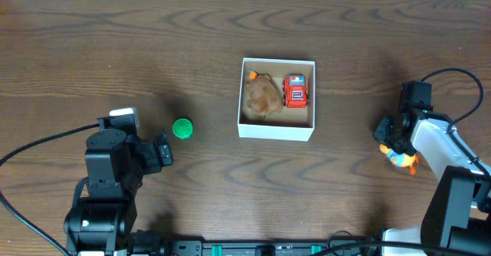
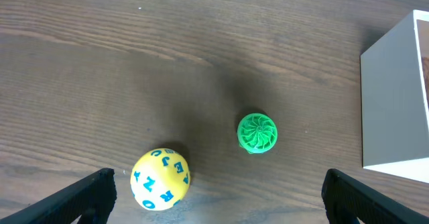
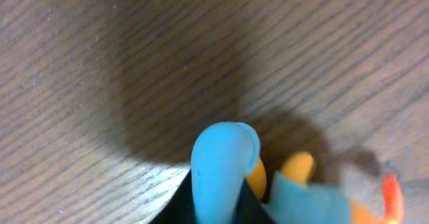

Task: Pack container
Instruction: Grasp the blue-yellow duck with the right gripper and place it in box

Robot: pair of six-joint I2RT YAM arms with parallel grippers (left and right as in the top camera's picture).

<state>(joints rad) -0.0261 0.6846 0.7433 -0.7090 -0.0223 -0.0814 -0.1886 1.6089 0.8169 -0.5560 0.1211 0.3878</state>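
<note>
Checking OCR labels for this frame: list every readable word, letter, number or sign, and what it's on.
"Z", "O", "R": blue capitals on the yellow ball; its other letters curve away and are not surely readable.
Markings on the red toy car in the container: too small to read.
No text on the green toy or the blue and orange toy.

The left arm sits folded at the near left, and the left tool points right with its fingers spread wide apart. The right arm reaches in from the near right with its wrist bent. The right tool hangs low, and whether its jaws are closed cannot be told.
</note>
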